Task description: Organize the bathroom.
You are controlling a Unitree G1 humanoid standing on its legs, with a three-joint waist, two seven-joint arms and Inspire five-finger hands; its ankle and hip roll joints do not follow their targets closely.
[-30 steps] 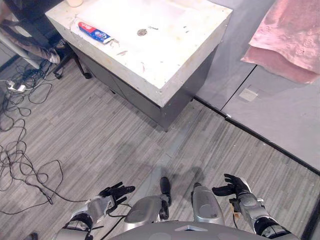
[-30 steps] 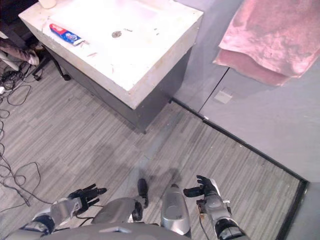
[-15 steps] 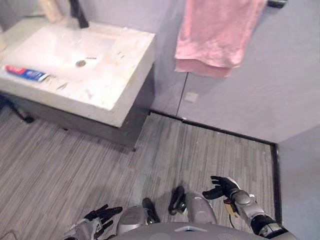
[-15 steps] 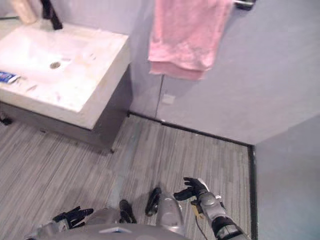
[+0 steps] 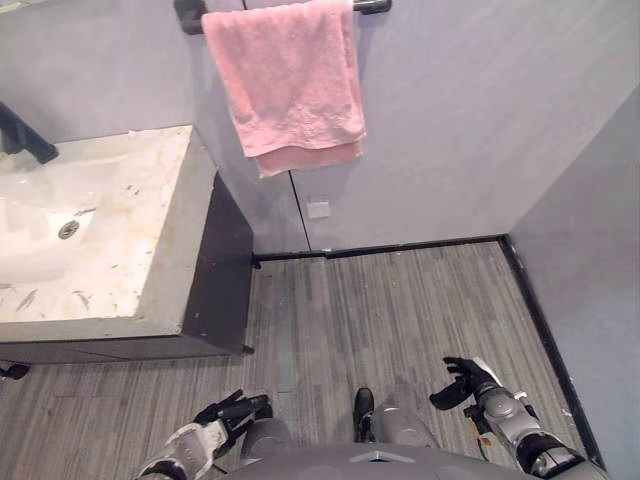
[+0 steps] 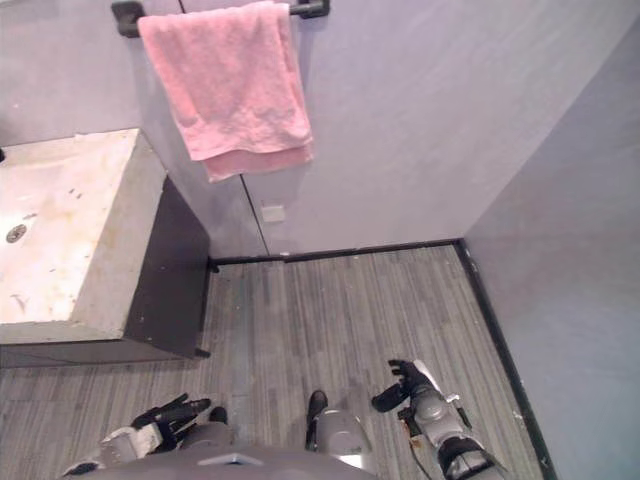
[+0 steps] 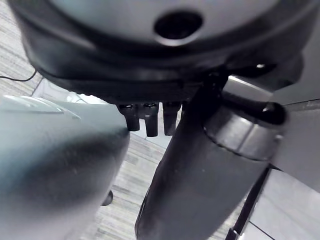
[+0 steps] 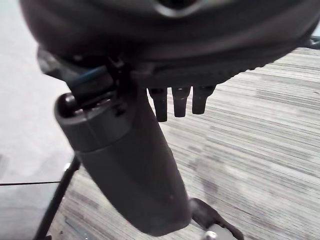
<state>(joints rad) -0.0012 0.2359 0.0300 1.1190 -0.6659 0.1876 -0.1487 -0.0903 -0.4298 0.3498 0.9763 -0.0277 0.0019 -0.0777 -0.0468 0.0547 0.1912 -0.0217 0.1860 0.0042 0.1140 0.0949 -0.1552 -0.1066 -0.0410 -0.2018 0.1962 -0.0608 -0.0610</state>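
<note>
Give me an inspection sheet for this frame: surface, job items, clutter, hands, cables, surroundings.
Surface: white stone sink counter, stained, on a dark cabinet.
Job's things: pink towel draped over a black wall rail.
Clutter: nothing seen.
Hands: left hand and right hand low over the floor, fingers relaxed, holding nothing.
Cables: thin black cable on the floor.
Surroundings: grey plank floor, grey walls, white wall plate, black faucet.
</note>
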